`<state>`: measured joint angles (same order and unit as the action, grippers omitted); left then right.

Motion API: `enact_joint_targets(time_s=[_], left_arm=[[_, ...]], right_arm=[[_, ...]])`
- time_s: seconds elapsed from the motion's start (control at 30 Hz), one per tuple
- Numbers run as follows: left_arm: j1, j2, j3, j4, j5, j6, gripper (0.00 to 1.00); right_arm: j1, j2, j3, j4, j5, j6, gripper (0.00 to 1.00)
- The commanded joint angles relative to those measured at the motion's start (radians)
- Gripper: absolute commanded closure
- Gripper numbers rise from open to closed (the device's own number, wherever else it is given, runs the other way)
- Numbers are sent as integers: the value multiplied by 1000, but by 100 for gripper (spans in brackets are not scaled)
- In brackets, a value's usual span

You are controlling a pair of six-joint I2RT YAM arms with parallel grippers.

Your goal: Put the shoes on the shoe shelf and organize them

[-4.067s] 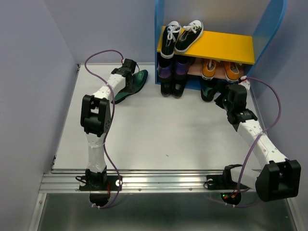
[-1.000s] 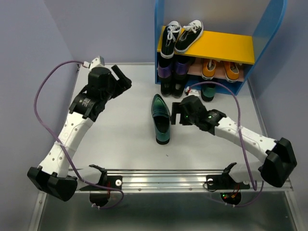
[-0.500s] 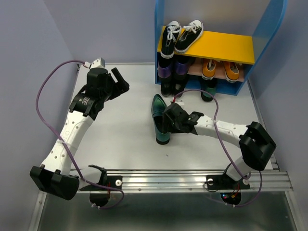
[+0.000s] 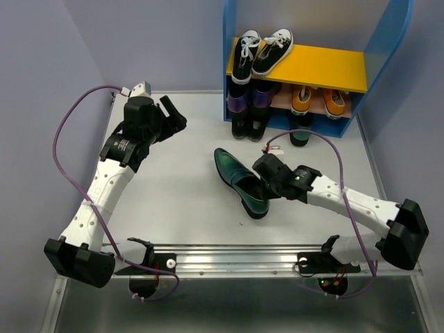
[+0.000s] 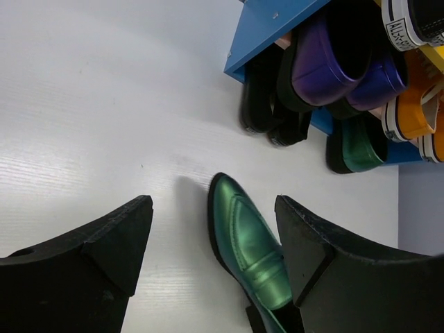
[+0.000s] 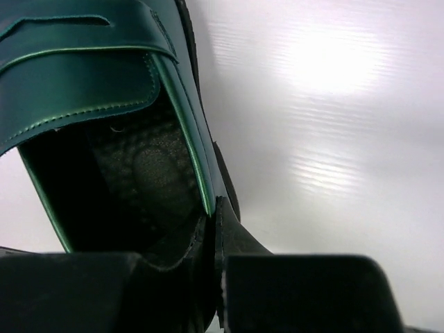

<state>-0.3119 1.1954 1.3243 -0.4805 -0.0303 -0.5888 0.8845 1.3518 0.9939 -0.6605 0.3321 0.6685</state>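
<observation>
Green and glossy, one loafer (image 4: 238, 180) now hangs slantwise just above the counter (image 4: 173, 208), toe toward the back left and heel toward the near edge; half a second ago it pointed straight at the shoe shelf (image 4: 227, 62). The right gripper (image 4: 267, 189), wide apart a second ago, is now clamped on the shoe's side wall by the heel, and its wrist view shows the thin green rim pinched between the fingers (image 6: 291, 291). The left gripper (image 4: 171, 116) stays spread open over the back left of the counter, holding nothing. The second green loafer (image 4: 300, 133) stands at the foot of the shelf, below the orange sneakers (image 4: 318, 100).
</observation>
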Motion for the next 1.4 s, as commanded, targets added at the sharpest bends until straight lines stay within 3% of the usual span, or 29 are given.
enact_joint_targets(time_s=[0.0, 0.17, 0.4, 0.67, 0.83, 1.17, 1.37], left_arm=[[4, -8, 21, 60, -20, 7, 18], [5, 35, 61, 59, -8, 26, 18], [5, 64, 70, 85, 9, 44, 18], [5, 79, 70, 89, 26, 63, 18], [7, 76, 81, 74, 17, 84, 18], [11, 66, 49, 82, 6, 95, 18], [17, 67, 55, 72, -9, 99, 18]], right_arm=[[-25, -115, 75, -186, 126, 17, 99], [-25, -138, 115, -466, 176, 229, 99], [-25, -241, 117, -729, 257, 480, 99], [-116, -280, 58, -729, 317, 585, 99], [-269, -257, 74, -729, 395, 580, 99], [-392, -197, 100, -711, 484, 499, 99], [-484, -164, 107, -529, 473, 312, 99]])
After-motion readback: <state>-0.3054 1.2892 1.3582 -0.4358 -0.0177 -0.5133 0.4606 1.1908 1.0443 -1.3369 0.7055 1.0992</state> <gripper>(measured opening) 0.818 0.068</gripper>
